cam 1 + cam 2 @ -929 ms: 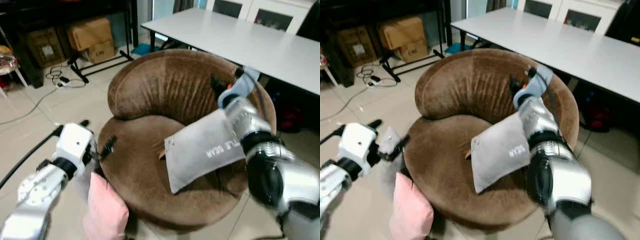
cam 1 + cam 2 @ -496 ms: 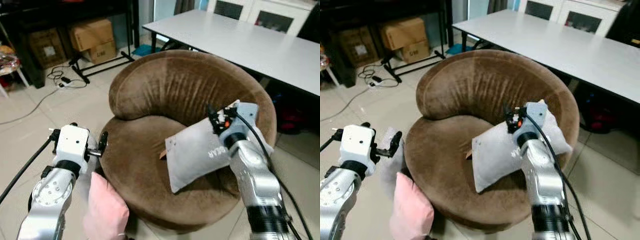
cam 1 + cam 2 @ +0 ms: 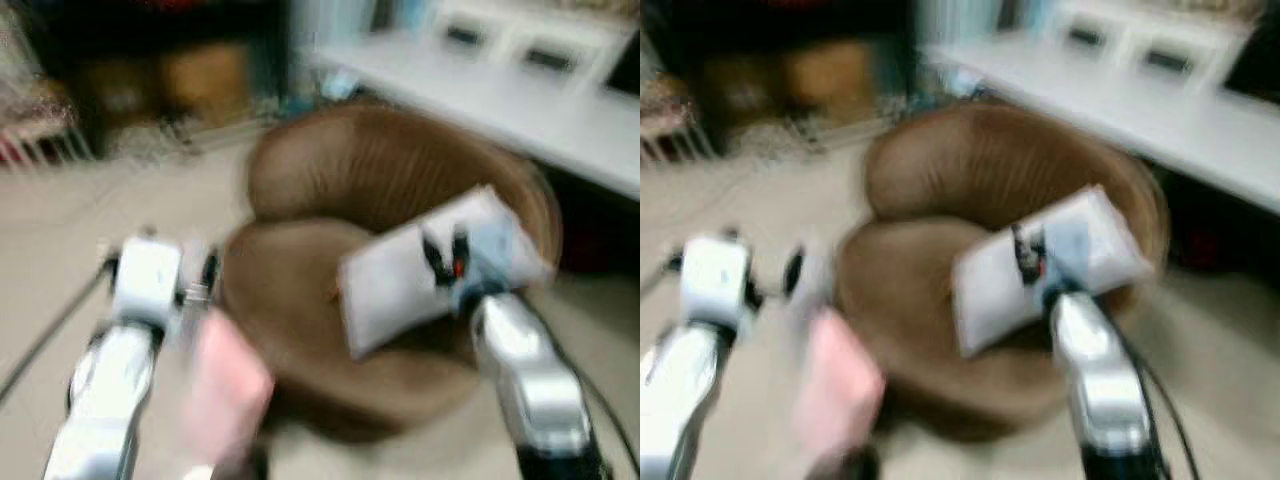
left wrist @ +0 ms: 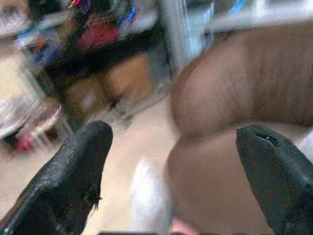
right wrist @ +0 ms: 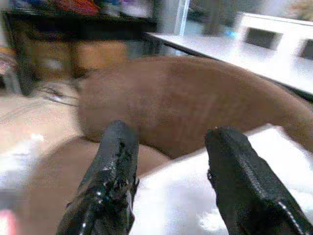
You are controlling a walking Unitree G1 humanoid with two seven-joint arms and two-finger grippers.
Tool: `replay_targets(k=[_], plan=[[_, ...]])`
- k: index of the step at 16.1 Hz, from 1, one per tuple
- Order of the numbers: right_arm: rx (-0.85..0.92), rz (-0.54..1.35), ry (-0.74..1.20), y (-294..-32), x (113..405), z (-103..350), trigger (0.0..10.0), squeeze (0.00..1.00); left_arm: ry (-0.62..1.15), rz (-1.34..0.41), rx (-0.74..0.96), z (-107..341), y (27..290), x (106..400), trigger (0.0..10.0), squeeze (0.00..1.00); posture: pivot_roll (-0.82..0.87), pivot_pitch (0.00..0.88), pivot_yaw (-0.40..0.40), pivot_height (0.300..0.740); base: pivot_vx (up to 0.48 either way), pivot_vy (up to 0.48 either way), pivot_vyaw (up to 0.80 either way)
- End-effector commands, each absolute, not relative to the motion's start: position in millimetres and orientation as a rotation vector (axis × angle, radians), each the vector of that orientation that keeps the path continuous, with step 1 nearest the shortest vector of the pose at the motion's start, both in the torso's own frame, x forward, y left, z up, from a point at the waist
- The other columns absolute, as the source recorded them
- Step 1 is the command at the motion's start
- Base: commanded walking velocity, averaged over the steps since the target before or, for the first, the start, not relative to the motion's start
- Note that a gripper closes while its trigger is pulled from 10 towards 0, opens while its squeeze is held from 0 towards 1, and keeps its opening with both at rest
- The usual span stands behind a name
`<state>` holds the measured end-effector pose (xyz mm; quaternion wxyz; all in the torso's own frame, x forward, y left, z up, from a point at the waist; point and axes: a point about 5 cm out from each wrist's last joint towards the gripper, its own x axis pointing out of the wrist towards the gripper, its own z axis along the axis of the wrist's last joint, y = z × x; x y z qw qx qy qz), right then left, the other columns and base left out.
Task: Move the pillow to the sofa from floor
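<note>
The picture is blurred. A grey-white pillow (image 3: 400, 285) lies tilted on the seat of the round brown sofa chair (image 3: 330, 170), leaning toward its right side. My right gripper (image 3: 446, 258) hovers just over the pillow's upper part, open and holding nothing; in the right wrist view its fingers (image 5: 115, 166) stand apart above the pillow (image 5: 205, 205). My left gripper (image 3: 160, 272) is open beside the chair's left edge, its fingers (image 4: 73, 176) spread wide with nothing between them.
A pink soft thing (image 3: 228, 390) stands on the floor against the chair's front left, under my left arm. A long white table (image 3: 520, 100) runs behind the chair on the right. Dark shelving with boxes (image 3: 190, 75) lines the back left. Bare tiled floor (image 3: 60, 230) lies to the left.
My right arm has drawn back from the chair's backrest and now hovers over the pillow. The whole picture has gone blurred and shifted, so the camera is moving.
</note>
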<state>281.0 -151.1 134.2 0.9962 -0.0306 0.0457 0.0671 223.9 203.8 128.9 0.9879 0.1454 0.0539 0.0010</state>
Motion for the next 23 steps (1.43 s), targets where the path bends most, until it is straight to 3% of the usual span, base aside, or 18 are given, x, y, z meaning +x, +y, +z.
replay_targets(k=[1, 6, 23], plan=[[-0.065, 0.137, 0.116, -153.3, 280.5, 132.3, 10.0, 0.00, 0.051, 0.013, 0.294, 141.8, 202.4, 230.0, 10.0, 0.00, -0.06, 0.000, -0.032, 0.740, 0.000, 0.000, 0.00], [-0.087, 0.158, 0.142, -149.1, 282.3, 130.3, 10.0, 0.00, 0.052, 0.033, 0.283, 140.2, 201.6, 226.9, 10.0, 0.00, -0.04, 0.000, -0.056, 0.740, 0.000, 0.049, 0.00], [-0.094, 0.131, 0.192, -145.5, 281.3, 120.7, 10.0, 0.00, 0.035, -0.001, 0.288, 141.0, 193.7, 236.3, 10.0, 0.00, -0.05, 0.000, -0.045, 0.740, 0.000, 0.337, 0.00]])
